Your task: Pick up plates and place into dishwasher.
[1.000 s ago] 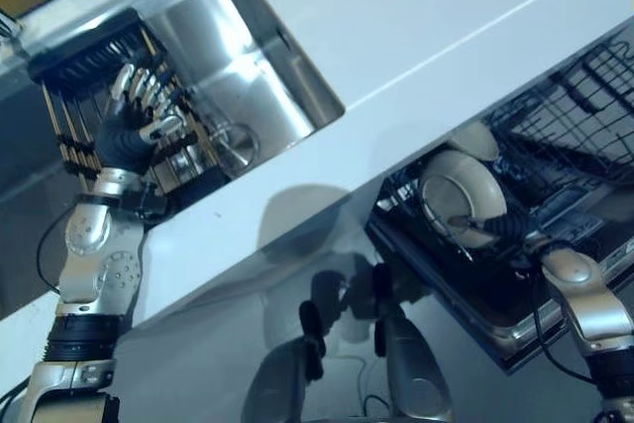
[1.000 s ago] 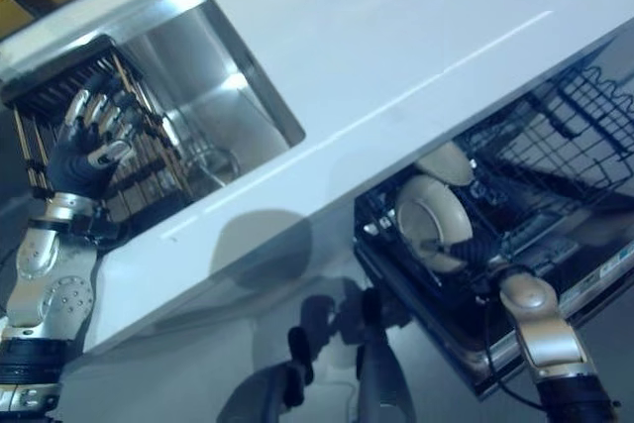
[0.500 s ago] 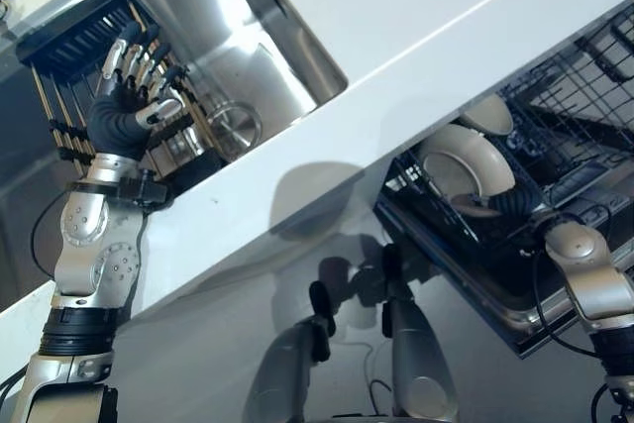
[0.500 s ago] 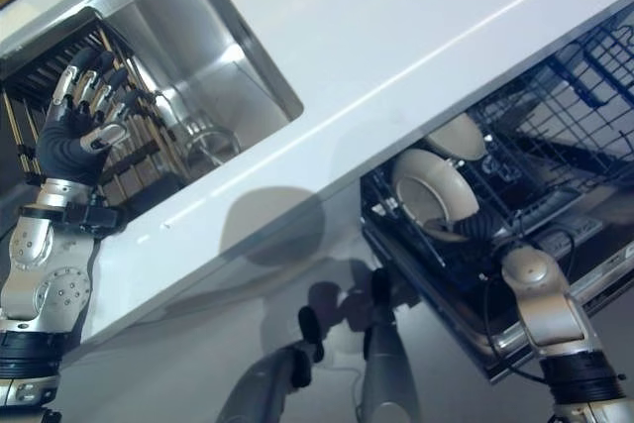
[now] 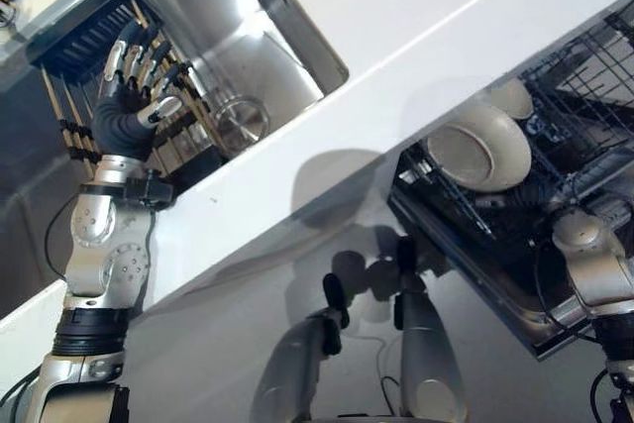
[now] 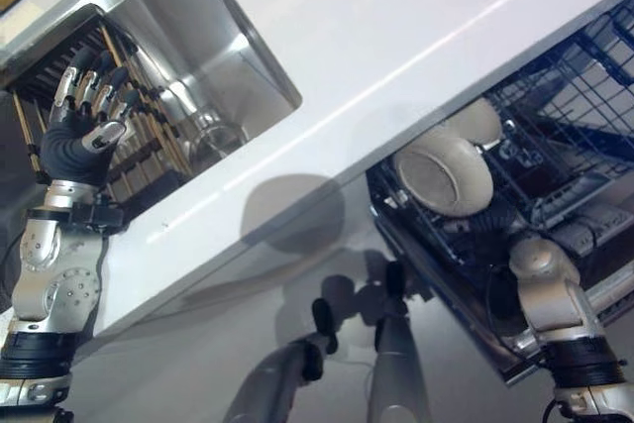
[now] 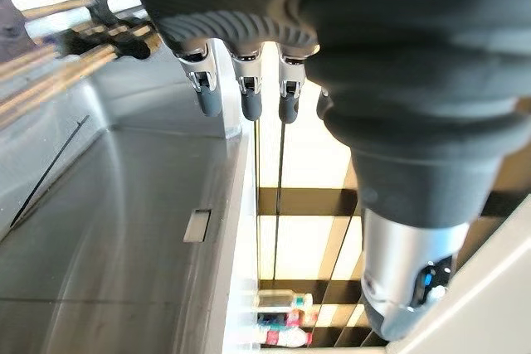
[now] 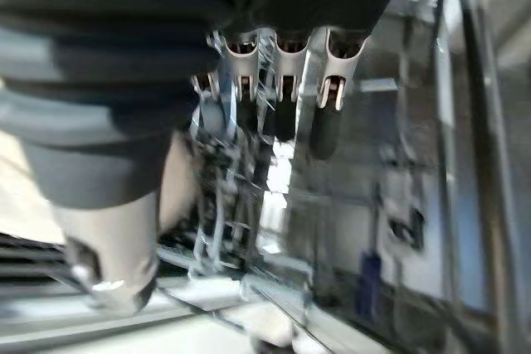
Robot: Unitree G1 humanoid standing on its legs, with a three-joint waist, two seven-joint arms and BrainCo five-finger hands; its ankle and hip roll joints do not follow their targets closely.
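So the plate is standing on edge in the dishwasher rack, tilted, face turned toward the robot, with a second plate just behind it. The right hand is right below it inside the rack, fingers open and pointing down. Left hand hangs over the dish rack by the sink, well apart, fingers spread, holding nothing.
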